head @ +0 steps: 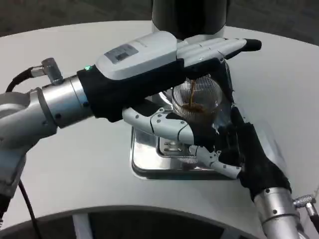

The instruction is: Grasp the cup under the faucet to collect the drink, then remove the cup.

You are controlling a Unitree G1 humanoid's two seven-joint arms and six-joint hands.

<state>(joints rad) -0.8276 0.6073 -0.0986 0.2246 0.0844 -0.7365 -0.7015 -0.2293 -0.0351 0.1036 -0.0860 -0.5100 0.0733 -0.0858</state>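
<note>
Looking down in the head view, the clear ribbed cup (197,97) stands upright on the steel drip tray (144,159) under the dark dispenser (189,17), dark drink pooled inside. Left hand (164,69) reaches in from the left, open above the cup, fingers out past it. Right hand (227,144) sits just beside the tray's near right corner; I cannot tell its grasp. Withdrawal should run toward the near edge.

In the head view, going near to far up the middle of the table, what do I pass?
Table edge → steel drip tray → clear ribbed cup with dark drink, with the left hand above it and right hand beside it → dark dispenser body.
</note>
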